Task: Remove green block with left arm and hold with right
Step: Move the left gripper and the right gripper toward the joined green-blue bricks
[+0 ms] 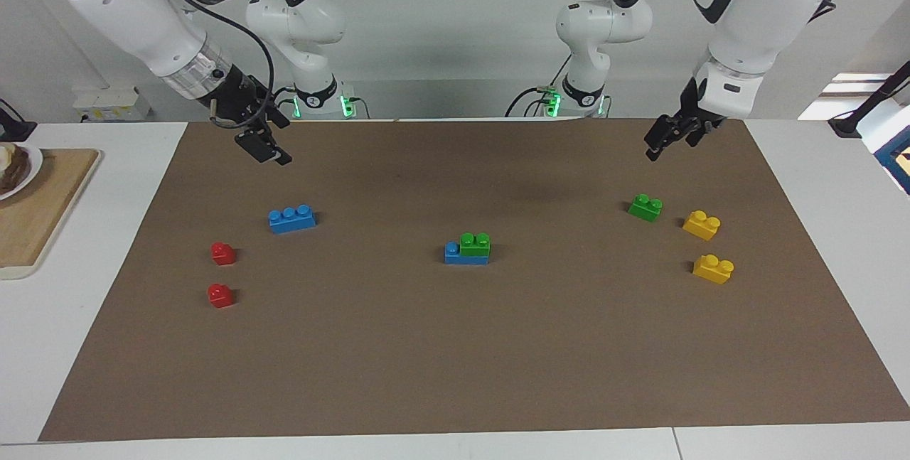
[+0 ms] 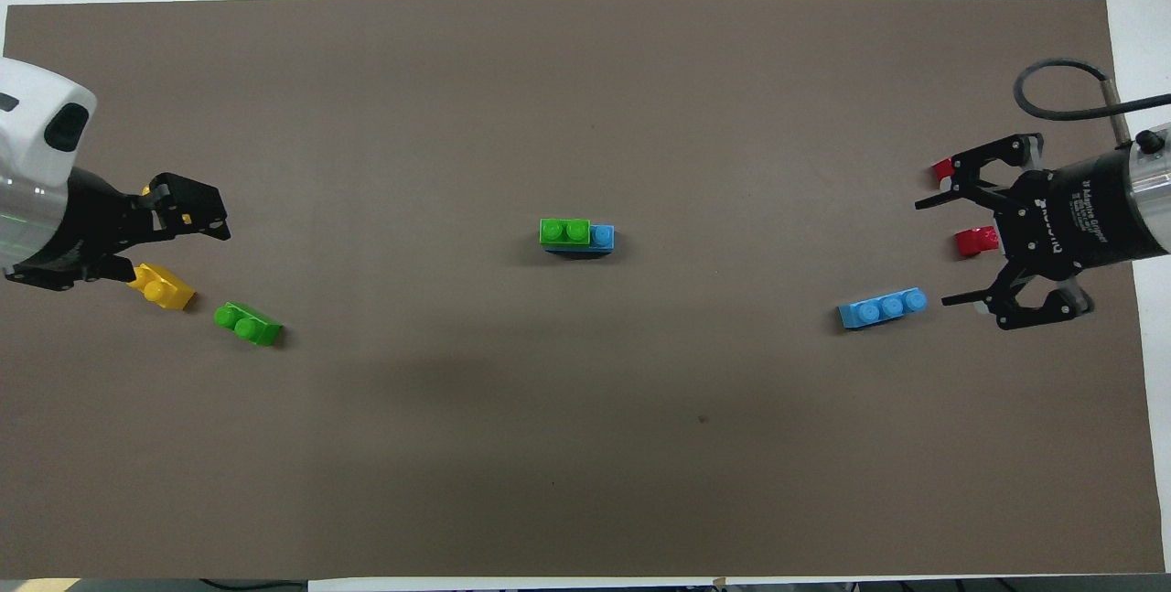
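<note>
The left hand hangs in the air, spread and holding nothing, over the brown mat near the middle of its left side. The right hand hangs over the mat near the middle of its right side, its fingers spread wide in the overhead view and holding nothing either.

The green block sits pressed onto a blue brick at the middle of the mat, well apart from both hands. It covers two of the blue brick's studs and leaves one bare at the right arm's end. That bare end looks like the natural place for the right hand to steady the base while the left pulls the green one off.

A loose green brick and two yellow bricks lie near the left hand; a loose blue brick and two red pieces lie near the right.
</note>
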You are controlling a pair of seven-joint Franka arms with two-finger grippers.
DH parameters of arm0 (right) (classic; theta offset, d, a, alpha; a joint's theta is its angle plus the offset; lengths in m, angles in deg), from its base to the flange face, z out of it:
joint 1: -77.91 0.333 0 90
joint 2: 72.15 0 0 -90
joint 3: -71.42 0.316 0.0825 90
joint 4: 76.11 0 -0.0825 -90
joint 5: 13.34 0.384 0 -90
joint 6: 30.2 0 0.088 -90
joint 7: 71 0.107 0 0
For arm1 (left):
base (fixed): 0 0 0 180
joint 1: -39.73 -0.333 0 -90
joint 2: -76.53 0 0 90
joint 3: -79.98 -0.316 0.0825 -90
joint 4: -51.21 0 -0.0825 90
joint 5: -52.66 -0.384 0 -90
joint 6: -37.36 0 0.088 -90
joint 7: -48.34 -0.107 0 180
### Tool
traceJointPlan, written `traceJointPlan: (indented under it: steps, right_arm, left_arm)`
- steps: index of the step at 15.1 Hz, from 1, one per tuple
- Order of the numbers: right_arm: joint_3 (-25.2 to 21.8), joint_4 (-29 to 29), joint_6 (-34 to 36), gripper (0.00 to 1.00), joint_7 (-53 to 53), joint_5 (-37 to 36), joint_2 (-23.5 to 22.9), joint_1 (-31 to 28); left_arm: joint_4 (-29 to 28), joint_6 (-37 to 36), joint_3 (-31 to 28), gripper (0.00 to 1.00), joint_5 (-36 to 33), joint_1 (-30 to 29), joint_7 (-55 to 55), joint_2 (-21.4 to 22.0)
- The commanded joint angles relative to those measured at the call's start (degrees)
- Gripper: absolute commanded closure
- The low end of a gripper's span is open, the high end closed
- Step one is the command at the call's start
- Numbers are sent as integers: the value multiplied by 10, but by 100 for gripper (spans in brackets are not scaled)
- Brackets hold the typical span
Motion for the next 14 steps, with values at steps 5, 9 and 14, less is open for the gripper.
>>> traceJointPlan:
  steps: [5,9,14]
  right_arm:
    - [4,-24,-56,5,8,111,-70,11]
    - [4,-24,-97,5,8,146,-109,49]
    - [6,-44,-167,5,8,168,-143,90]
  left_arm:
    - [-65,88,-5,0,11,102,450,36]
    - [-93,153,-5,0,15,144,608,35]
    - [-95,245,-6,0,23,200,741,-27]
